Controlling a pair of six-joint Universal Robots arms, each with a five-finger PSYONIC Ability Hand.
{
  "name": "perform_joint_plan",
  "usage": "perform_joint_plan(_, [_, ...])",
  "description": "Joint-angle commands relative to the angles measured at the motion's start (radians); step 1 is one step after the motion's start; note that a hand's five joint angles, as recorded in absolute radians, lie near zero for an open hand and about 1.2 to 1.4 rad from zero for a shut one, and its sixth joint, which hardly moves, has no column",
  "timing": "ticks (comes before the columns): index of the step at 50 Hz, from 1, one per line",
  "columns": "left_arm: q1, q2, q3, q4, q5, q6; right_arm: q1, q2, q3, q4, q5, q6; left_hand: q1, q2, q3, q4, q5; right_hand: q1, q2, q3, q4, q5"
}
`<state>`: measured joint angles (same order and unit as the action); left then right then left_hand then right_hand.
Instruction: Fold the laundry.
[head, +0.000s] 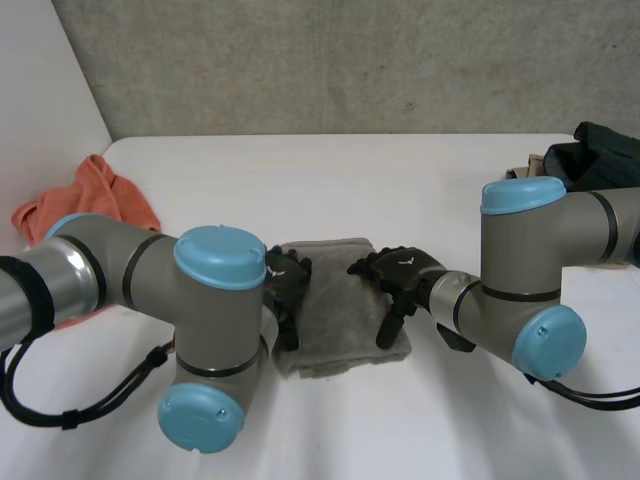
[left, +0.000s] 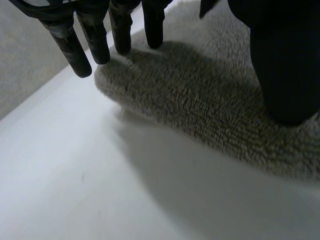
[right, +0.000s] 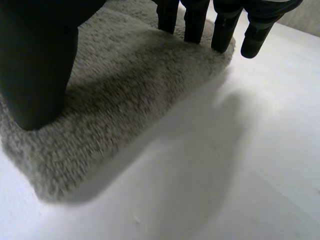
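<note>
A grey towel (head: 335, 300), folded into a small thick rectangle, lies on the white table (head: 330, 180) between my arms. My left hand (head: 287, 283) is at the towel's left edge and my right hand (head: 400, 277) at its right edge. In the left wrist view the left hand (left: 285, 60) has straight fingers (left: 95, 35) over the towel's (left: 200, 105) rounded edge, with the thumb down on the pile. In the right wrist view the right hand (right: 40, 65) stands the same way: straight fingers (right: 222, 27) over the towel's (right: 125, 95) edge, thumb on it. Neither hand pinches the cloth.
An orange cloth (head: 90, 205) lies bunched at the table's left edge, behind my left arm. A dark garment (head: 600, 150) sits at the far right, next to a brown object. A concrete wall rises behind the table.
</note>
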<state>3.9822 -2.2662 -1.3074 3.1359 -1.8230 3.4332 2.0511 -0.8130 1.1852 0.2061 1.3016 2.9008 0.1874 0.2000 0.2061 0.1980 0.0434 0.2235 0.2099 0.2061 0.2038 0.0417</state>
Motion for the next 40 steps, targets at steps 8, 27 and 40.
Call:
perform_joint_plan(8, [0.006,0.23,0.011,0.001,-0.006,0.004,0.015,-0.262,0.2,-0.259,0.117,-0.137,0.003,-0.01,-0.016,-0.008,-0.028,-0.049,-0.035,-0.032,-0.029,-0.042])
perform_joint_plan(27, [0.086,0.369,-0.087,0.102,0.309,-0.017,0.178,-0.252,0.636,-0.701,0.119,-0.278,0.017,0.005,-0.001,0.007,-0.013,-0.049,-0.035,-0.032,-0.029,-0.042])
perform_joint_plan(40, [0.083,0.359,-0.104,0.108,0.31,-0.035,0.17,-0.118,0.538,-0.771,0.125,-0.33,0.017,0.005,-0.001,0.007,-0.013,0.214,0.227,0.231,0.233,0.221])
